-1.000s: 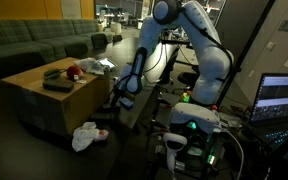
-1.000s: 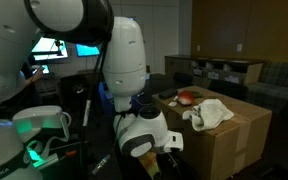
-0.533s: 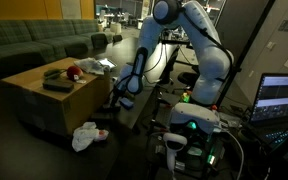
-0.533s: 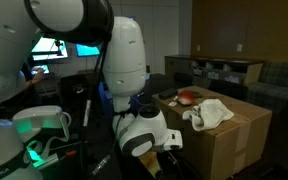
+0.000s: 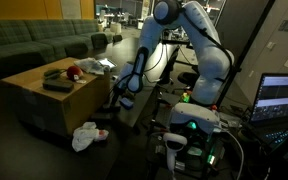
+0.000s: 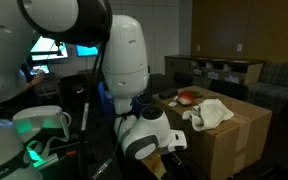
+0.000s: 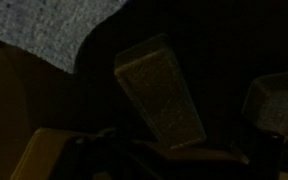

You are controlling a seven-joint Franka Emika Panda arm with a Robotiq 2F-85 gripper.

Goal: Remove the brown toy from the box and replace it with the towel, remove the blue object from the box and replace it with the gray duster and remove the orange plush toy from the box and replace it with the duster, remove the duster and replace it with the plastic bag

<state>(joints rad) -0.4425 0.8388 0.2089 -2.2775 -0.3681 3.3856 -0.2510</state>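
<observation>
The tan box (image 5: 46,100) (image 6: 229,135) shows in both exterior views. On its top lie the gray duster (image 5: 57,84), the orange plush toy (image 5: 72,71) (image 6: 189,96) and a white towel (image 6: 210,112). The white plastic bag (image 5: 85,136) is crumpled on the table by the box's near corner. My gripper (image 5: 115,102) hangs low beside the box, above and to the right of the bag. In the wrist view the gripper (image 7: 219,95) is open, with nothing between its fingers (image 7: 159,90), and the bag (image 7: 49,30) is at top left. The brown toy and the blue object are out of view.
A green sofa (image 5: 34,45) runs behind the box. The robot's base with green lights (image 5: 189,125) and a lit laptop (image 5: 282,98) stand to the right. Shelving (image 6: 219,68) stands beyond the box. The room is dim.
</observation>
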